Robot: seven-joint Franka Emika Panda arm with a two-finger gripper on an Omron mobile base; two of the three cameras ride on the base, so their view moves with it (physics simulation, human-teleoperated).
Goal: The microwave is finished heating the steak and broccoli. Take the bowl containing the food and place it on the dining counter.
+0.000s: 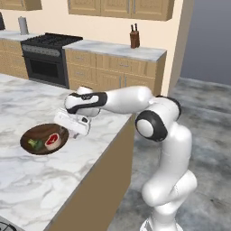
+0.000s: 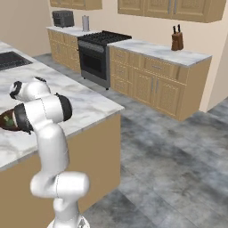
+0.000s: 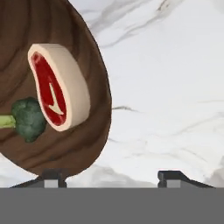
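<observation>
**Bowl down on counter, jaws apart at its rim**

In hand view the gripper (image 3: pixel 113 177) had its jaws wide, nothing btw them; one fingertip (image 3: pixel 53 176) sat at the rim of the bowl (image 3: pixel 83 144), the other over bare marble. The bowl lay to the left of the hand in left base view, flat on the dining counter (image 1: pixel 27 180). It was dark brown, round, w/ the steak (image 3: pixel 59 87) and the broccoli (image 3: pixel 27 118) side by side inside.

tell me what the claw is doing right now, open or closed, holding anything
claw: open, holding nothing; its fingertips stand apart at the rim of the wooden bowl, which sits on the marble dining counter.
</observation>
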